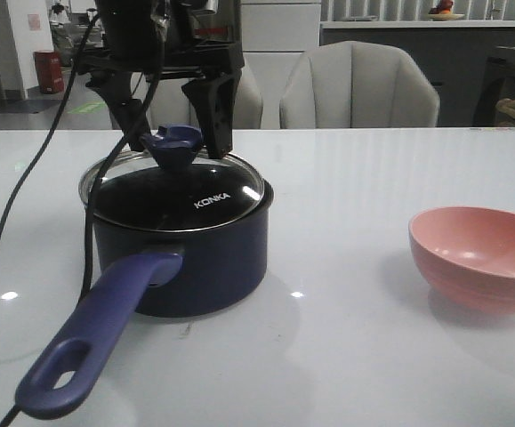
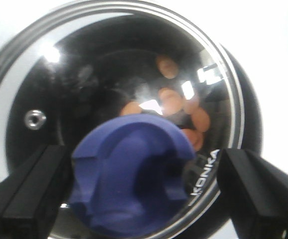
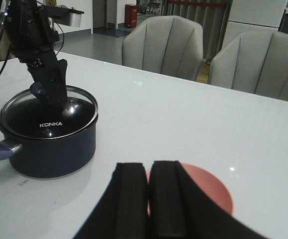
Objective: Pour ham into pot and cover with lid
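Note:
The dark blue pot (image 1: 205, 260) stands at the left of the table, its long handle (image 1: 97, 338) pointing toward the near edge. The glass lid (image 1: 177, 194) with "KONKA" lettering lies on the pot, a little askew. Through the glass I see orange-pink ham (image 2: 171, 97) pieces on the black bottom. My left gripper (image 1: 179, 138) is open, one finger on each side of the blue knob (image 2: 134, 174), with a gap on at least one side. My right gripper (image 3: 148, 169) is shut and empty, hovering on the near side of the pink bowl (image 3: 211, 191); the front view does not show it.
The pink bowl (image 1: 479, 258) sits empty at the right of the table. A black cable (image 1: 26, 187) trails across the table's left side. Two grey chairs (image 1: 359, 89) stand behind the far edge.

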`<state>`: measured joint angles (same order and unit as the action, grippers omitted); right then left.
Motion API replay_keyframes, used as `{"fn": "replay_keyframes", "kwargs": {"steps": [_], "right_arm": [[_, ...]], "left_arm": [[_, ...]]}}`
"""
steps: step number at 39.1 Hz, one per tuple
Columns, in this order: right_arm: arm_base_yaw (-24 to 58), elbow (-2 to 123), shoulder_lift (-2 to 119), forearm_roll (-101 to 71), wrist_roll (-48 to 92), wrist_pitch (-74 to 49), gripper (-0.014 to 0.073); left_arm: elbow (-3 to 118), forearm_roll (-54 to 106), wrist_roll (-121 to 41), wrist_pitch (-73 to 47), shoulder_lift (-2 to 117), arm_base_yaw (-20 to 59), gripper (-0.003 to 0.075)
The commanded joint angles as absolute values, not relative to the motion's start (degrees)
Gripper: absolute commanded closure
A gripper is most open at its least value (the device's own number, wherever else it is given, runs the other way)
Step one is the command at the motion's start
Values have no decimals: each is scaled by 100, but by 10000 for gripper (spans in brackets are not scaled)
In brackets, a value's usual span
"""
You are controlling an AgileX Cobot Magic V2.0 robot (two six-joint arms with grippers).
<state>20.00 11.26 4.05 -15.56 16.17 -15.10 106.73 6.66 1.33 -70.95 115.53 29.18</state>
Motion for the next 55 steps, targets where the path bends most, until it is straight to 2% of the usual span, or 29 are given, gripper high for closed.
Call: {"fn": "replay_keyframes", "kwargs": {"steps": [1, 13, 18, 32, 43, 55], "right_arm": [[2011, 1286, 462, -1560, 1665, -1090, 428], [2011, 1286, 462, -1560, 1665, -1090, 428], [2011, 1286, 462, -1560, 1665, -1090, 428], [2011, 1286, 462, -1560, 1665, -1090, 428], [2011, 1286, 462, -1560, 1665, -1090, 428], [2011, 1286, 462, -1560, 1665, -1090, 428]], "left_arm": [[10836, 1040, 118, -7275, 11168, 2954, 113], [10836, 1212, 118, -7275, 11140, 2967, 113], [10836, 673, 118, -7275, 11062, 2967, 113], [10765, 294, 118, -7275, 10118, 2956, 115], [9382, -235, 118, -7140, 8530, 2956, 117], [7435, -446, 118, -5766, 6405, 2956, 117]]}}
